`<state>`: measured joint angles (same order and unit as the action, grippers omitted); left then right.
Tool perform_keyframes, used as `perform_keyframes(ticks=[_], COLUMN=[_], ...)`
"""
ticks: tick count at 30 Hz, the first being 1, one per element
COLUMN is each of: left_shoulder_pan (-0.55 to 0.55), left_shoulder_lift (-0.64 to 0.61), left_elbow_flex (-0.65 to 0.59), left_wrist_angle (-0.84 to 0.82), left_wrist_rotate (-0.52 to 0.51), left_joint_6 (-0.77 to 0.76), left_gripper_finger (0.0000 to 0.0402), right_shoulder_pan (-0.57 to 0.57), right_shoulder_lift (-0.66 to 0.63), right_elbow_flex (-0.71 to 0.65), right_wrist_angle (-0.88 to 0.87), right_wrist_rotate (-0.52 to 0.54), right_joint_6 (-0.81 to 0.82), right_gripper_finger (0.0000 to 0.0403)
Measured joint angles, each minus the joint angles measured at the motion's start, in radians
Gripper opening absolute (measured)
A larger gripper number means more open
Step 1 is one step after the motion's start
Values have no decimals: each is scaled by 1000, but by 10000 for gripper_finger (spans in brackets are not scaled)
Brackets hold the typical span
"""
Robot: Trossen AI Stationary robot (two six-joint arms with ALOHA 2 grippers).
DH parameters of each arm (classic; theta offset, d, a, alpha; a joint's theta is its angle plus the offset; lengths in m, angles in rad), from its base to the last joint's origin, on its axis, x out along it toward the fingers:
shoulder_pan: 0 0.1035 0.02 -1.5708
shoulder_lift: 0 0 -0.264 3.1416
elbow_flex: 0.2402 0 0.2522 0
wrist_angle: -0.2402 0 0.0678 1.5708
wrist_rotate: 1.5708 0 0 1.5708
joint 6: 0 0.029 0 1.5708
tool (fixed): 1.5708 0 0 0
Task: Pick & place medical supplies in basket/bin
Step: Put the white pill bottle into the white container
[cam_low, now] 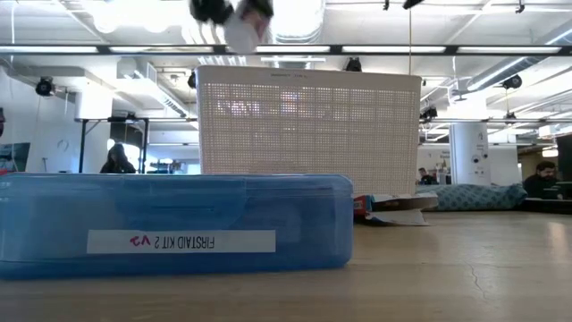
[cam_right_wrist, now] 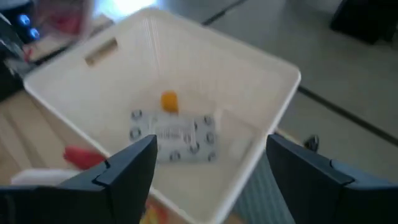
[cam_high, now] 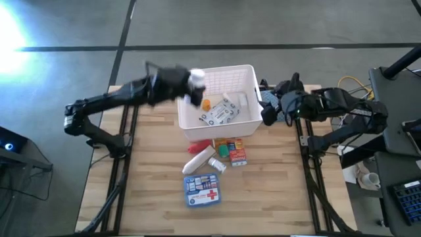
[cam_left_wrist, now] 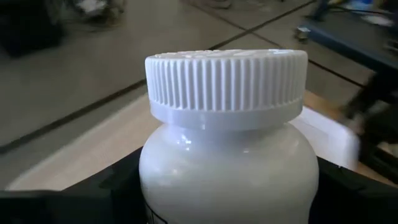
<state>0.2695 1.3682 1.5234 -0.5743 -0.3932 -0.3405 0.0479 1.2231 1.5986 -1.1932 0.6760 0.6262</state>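
A white pill bottle [cam_left_wrist: 228,149] is clamped by its smooth, rigid body in the left tool [cam_high: 191,84], below the ribbed cap; it is judged light and slippery. Just beyond it the white basket [cam_high: 250,72] is seen, holding an orange vial [cam_high: 206,104] and a grey packet [cam_high: 220,115]. The right tool [cam_right_wrist: 208,171] is held open beside the basket's right wall.

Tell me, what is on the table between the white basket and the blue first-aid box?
In the high view, between the basket and the first-aid box lie a red-white tube, small boxes and a white bottle.
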Motion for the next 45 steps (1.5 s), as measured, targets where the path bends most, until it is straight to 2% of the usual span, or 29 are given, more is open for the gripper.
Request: perform_keyframes(ticks=[3,6,10,14,20,25,29,34,39,42,45], left_shoulder_pan=[157,238,253,210,26,-248,-466,-668,-784,-844,-893], left_shoulder_lift=[43,75,98,89,11,-34,-37,-21,-19,-18,-18], left_elbow_flex=[-1,-3,-5,-3,-2,-28,-105,-232,-384,-475,-559], left_wrist_angle=[-18,-45,-43,-41,-74,-196,-215,-195,-110,-58,37], left_wrist_rotate=[134,224,216,219,294,301,210,74,45,44,45], left_joint_6=[-76,-168,-212,-215,-212,-260,-425,-704,-949,-1082,-1188], left_gripper_finger=[294,312,336,345,346,346,346,346,347,347,347], right_shoulder_pan=[51,112,164,177,175,175,175,176,179,179,179], right_shoulder_lift=[4,9,11,7,8,10,12,17,77,159,265], right_elbow_flex=[0,-7,-42,-104,-231,-392,-517,-620,-668,-671,-645], right_wrist_angle=[-115,-216,-340,-378,-283,17,319,595,790,863,882], right_wrist_rotate=[1,6,7,-13,-200,-348,-440,-451,-474,-486,-503], right_joint_6=[111,223,369,418,331,240,186,18,-176,-186,-123], right_gripper_finger=[296,300,304,304,302,304,303,296,286,282,279])
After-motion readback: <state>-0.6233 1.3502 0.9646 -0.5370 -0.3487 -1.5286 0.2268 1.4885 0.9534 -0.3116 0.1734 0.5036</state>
